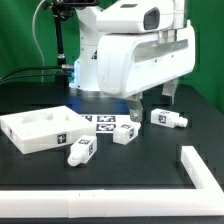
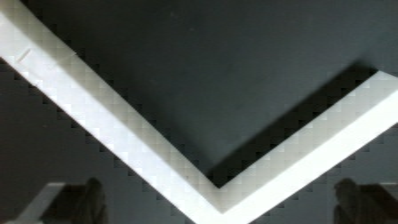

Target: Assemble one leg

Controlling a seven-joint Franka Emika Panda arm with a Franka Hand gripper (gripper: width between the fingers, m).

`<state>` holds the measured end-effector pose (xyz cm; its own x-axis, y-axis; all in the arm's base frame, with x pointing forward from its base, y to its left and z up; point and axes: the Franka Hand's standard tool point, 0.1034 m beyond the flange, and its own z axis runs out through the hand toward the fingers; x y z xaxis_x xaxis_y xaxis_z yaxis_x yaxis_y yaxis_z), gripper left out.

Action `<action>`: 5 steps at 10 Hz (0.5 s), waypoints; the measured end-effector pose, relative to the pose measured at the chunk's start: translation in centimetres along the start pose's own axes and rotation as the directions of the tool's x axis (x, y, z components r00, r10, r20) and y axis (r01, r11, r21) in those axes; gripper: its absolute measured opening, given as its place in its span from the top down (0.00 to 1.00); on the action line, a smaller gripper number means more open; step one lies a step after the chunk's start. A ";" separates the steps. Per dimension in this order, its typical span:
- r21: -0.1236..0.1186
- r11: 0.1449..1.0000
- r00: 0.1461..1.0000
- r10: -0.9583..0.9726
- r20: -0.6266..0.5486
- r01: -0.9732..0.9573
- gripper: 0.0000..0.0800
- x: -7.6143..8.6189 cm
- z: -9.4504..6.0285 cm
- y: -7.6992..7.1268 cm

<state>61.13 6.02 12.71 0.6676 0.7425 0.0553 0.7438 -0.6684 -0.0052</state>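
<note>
Hovering fingers (image 2: 68, 205) apart, leg (image 1: 82, 150) beside panel (image 1: 28, 140)

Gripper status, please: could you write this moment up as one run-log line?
gripper: jaws open, empty | legs: three loose on table, none grasped | panel: exterior view's left, lying flat

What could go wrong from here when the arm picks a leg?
The open gripper holds nothing, and the wrist view shows only the white corner rail, no leg, so aim may drift. The leg by the square panel lies close to another leg; reaching one might knock the other.
</note>
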 end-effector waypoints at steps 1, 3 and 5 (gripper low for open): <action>0.000 1.000 1.000 0.000 0.000 0.000 0.19 0.0 0.0 0.0; 0.000 1.000 1.000 0.000 0.000 0.000 0.19 0.0 0.0 0.0; -0.005 1.000 1.000 0.004 -0.001 -0.004 0.19 -0.4 0.0 0.2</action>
<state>60.96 5.61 12.67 0.6705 0.7398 0.0561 0.7410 -0.6715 -0.0004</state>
